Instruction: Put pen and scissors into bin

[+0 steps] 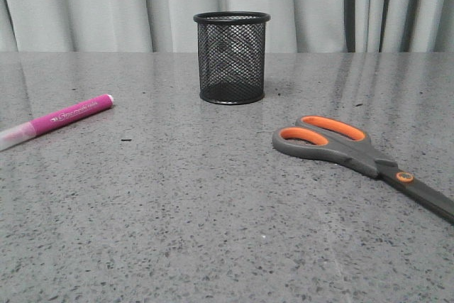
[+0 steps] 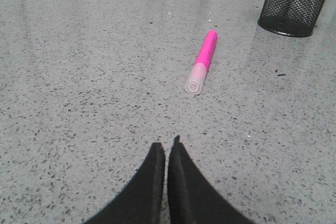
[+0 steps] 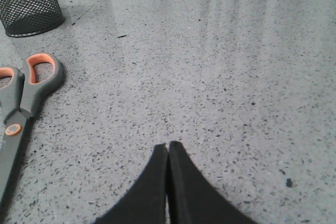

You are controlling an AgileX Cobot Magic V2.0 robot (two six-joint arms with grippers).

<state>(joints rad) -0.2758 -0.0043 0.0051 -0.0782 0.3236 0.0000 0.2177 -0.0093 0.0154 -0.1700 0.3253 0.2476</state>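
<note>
Front view has the black wire-mesh pen cup (image 1: pixel 232 57) standing upright on the speckled grey stone table (image 1: pixel 184 232), sitting around 12 o'clock from the middle of the tabletop, right in front of the pale curtains (image 1: pixel 106 5). Nothing pokes out of it, and through the mesh it looks empty as far as I can tell.

The magenta marker pen (image 1: pixel 60 118) lies flat out at roughly 9 o'clock, well apart from the cup, with its whitish cap end running off the left edge of the picture and its pink tail angled back toward the cup. White lettering runs along the barrel but it's too small to read.

The big scissors (image 1: pixel 358 152) lie flat over at about 3 o'clock, closed, orange-lined handle loops pointing toward the middle of the table and the dark blades heading off the right edge. Orange pivot screw is facing up.

Neither arm shows in the front view. From the left wrist camera, the left gripper (image 2: pixel 167 148) has its 2 black fingers pressed together, holding nothing, hanging over bare table with the pen lying ahead of it, not touching. Right wrist camera is the same deal: right gripper (image 3: pixel 168 148) fingers together, empty, with the scissors off to one side and clear of it.
</note>
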